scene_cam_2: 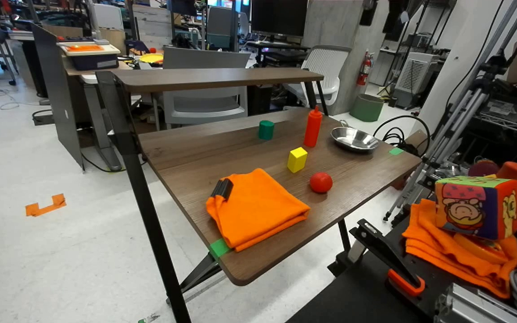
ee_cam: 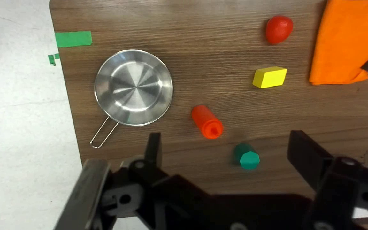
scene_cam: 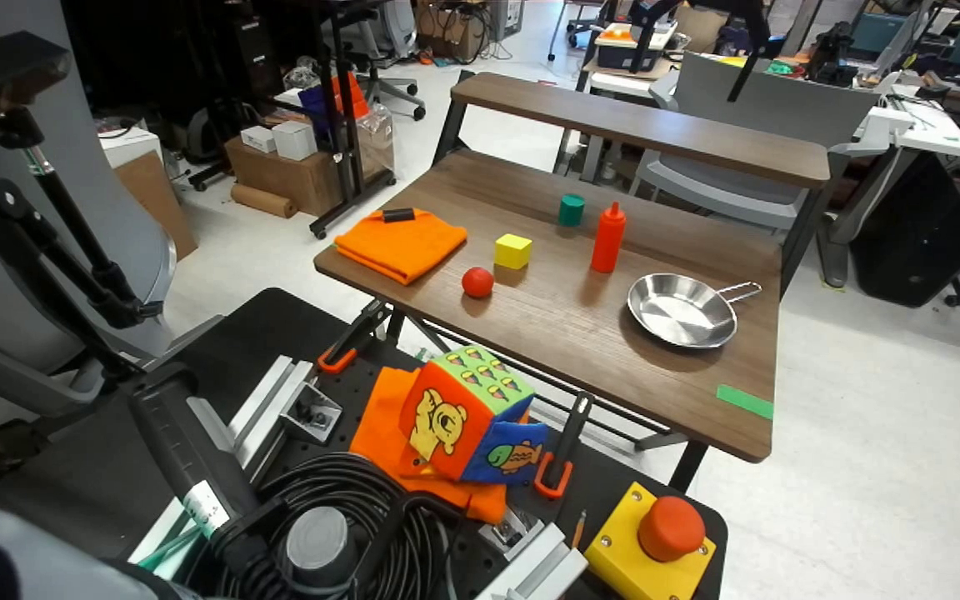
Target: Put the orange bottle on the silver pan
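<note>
The orange bottle point(ee_cam: 207, 123), slim and red-orange with a narrow tip, stands upright on the wooden table, also in both exterior views point(scene_cam: 609, 240) point(scene_cam_2: 313, 128). The silver pan point(ee_cam: 134, 88) lies beside it, with its wire handle showing; it appears in both exterior views point(scene_cam: 682, 312) point(scene_cam_2: 355, 139). They are apart, and the pan is empty. My gripper point(ee_cam: 225, 133) is open and empty, high above the table, its fingers wide apart. In an exterior view my gripper point(scene_cam: 685, 85) shows at the top edge, pointing down.
A green cylinder point(ee_cam: 249, 159) stands close to the bottle. A yellow block point(ee_cam: 270, 77), a red ball-like object point(ee_cam: 279, 29) and a folded orange cloth point(ee_cam: 347, 41) are on the table. A raised shelf point(scene_cam: 638, 125) runs along one long side of the table.
</note>
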Controlling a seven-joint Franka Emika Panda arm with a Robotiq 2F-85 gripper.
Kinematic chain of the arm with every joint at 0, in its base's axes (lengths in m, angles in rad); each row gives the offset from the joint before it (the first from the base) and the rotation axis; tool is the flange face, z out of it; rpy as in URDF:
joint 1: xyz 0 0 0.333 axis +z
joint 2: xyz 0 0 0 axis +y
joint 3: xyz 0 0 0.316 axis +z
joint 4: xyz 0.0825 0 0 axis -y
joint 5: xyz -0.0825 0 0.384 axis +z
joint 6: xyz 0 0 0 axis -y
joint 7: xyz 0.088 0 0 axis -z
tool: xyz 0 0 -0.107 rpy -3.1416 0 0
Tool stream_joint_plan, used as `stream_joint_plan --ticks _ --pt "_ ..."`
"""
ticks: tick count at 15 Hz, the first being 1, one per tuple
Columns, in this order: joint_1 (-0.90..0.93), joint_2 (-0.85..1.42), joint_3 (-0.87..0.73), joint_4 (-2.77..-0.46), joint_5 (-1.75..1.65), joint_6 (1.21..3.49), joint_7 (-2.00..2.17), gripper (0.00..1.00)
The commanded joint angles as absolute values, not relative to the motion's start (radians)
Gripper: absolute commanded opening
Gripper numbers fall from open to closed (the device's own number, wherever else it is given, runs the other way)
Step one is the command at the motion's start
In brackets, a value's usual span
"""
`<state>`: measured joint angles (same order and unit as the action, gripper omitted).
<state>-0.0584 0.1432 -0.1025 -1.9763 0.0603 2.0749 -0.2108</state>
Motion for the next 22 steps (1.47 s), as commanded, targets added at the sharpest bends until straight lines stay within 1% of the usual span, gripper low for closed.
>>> stream_joint_plan --ticks 1,9,18,22 --pt "-0.05 0.263 -0.074 -1.89 0.004 2.093 -0.148 1.0" --pt "-0.007 0.459 -0.06 -1.812 -0.132 2.107 -0.052 1.0" --pt "0.026 0.61 -0.053 -1.739 -0.132 2.178 0.002 1.0" --pt "0.026 0.662 -0.057 -1.697 -0.133 2.174 0.009 1.0"
